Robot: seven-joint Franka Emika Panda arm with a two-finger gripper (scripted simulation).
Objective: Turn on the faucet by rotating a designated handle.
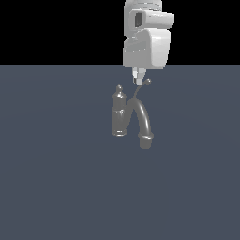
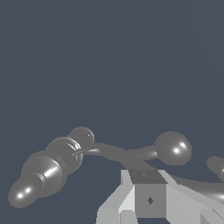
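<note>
The dark grey faucet [image 1: 120, 115] stands upright in the middle of the exterior view, with a bottle-shaped column and a thick arched spout [image 1: 143, 119] curving toward the exterior view's right. The thin curved handle [image 1: 138, 93] rises behind the spout and ends in a small ball [image 1: 147, 82]. My gripper [image 1: 138, 79] hangs straight down, its tips just beside that ball, and it looks shut and empty. In the wrist view the column [image 2: 48, 168], the handle [image 2: 118, 153] with its ball [image 2: 173, 148] and my gripper [image 2: 148, 192] all lie close together.
The faucet stands on a plain flat blue-grey floor [image 1: 56, 187]. Nothing else shows around it. The white arm [image 1: 146, 42] comes down from above, behind the faucet.
</note>
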